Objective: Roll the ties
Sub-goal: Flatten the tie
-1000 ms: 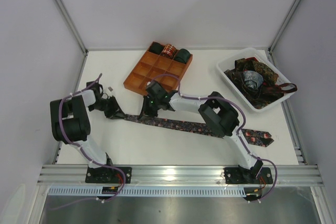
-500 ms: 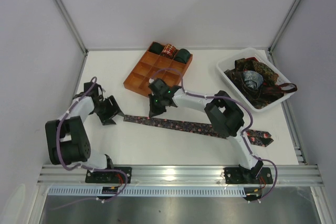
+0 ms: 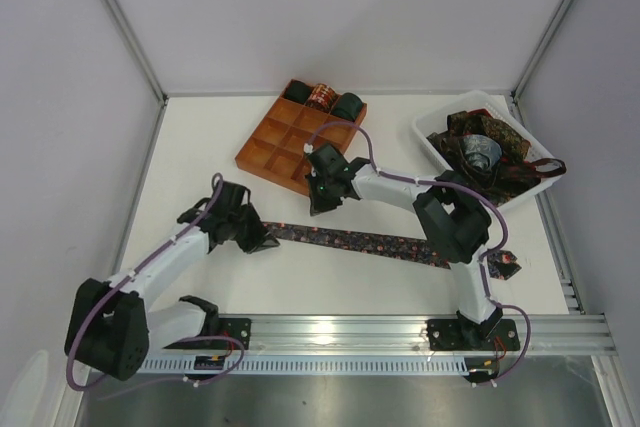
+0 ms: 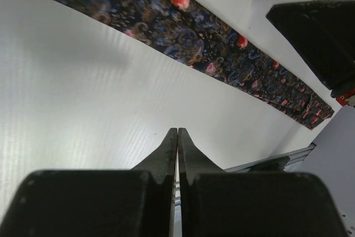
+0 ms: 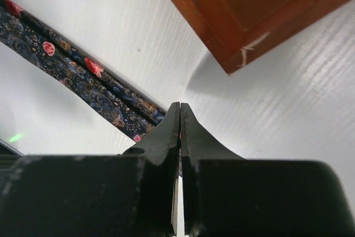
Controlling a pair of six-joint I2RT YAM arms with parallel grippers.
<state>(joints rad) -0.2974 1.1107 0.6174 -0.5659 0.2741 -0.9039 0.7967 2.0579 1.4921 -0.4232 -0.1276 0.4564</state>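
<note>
Field notes, taken from the tray:

- One tie lies flat and unrolled on the table. It is on the tray's near side, starting below the tray's left corner and running well off to the right.
- Three rolled ties sit in the tray's far row, one per compartment: dark green, red-patterned, dark green.
- Right of the tray, we see more ties heaped loose in a white bin.
- Left gripper: near-left of the tray, at the flat tie's left end. Its wrist view shows the jaws pressed together with nothing between them. The tips are over bare table and the tie crosses beyond them, apart.
- Right gripper: between the tray's near edge and the flat tie. The jaws are closed tight and empty. The tips sit over white table just beside the tie's edge. We cannot tell whether they touch it.
</note>
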